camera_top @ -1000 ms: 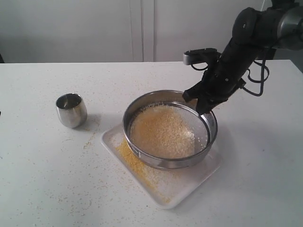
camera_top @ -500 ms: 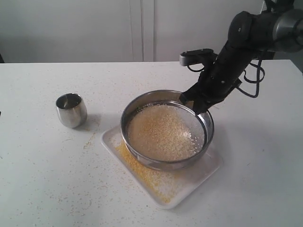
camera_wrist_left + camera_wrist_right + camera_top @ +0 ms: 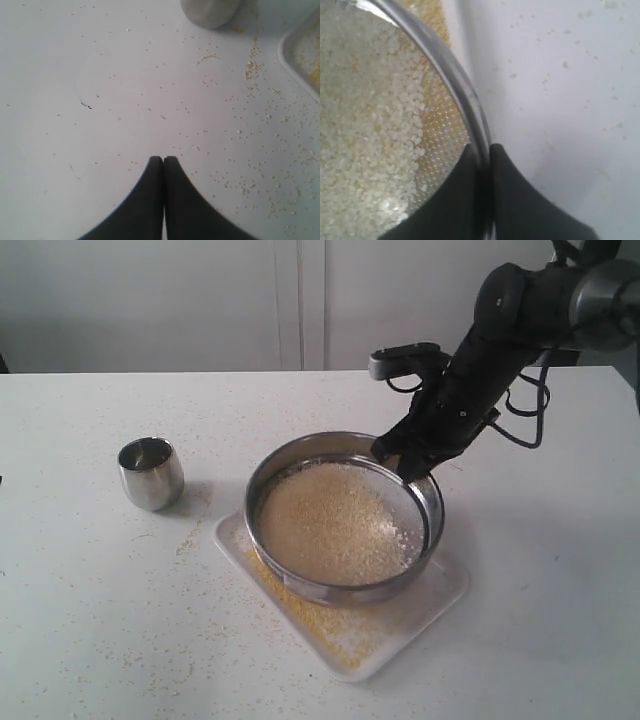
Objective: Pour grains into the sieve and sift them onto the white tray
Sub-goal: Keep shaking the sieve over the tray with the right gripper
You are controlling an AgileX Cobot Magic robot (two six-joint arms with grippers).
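Surface (image 3: 90, 640): no change, loose specks scattered across it, thickest between cup and tray.

Tray (image 3: 447, 585): hasn't moved over the last sec. More of its right end is bare now, because the sieve above it has slid left in the ext. view.

Sieve (image 3: 345, 592): it has shifted left in two small steps while staying over the tray, w/ the right arm travelling the same way. That reads as one stroke of the shake. It may be riding on the tray or held just clear of it; can't tell from this angle.

Cup (image 3: 150, 472): upright on the surface, well left of the tray, same spot as a sec ago. It looks empty, so pouring seems done.

Right hand (image 3: 408, 465): clenched on the sieve's far rim, one finger inside the ring and one outside, per the wrist view. The grip is unchanged through the stroke.

Left hand (image 3: 163, 162): clenched on nothing, over bare surface near the cup. It's idle and out of the ext. view.

Grains (image 3: 330, 525): a pale coarse layer covers most of the mesh and has travelled w/ the sieve. Yellow meal (image 3: 305, 608) lies in a band on the tray at the sieve's near edge.

Meaning: sifting is underway, fines are coming through, and coarse bits are held back. More strokes are prob. needed.
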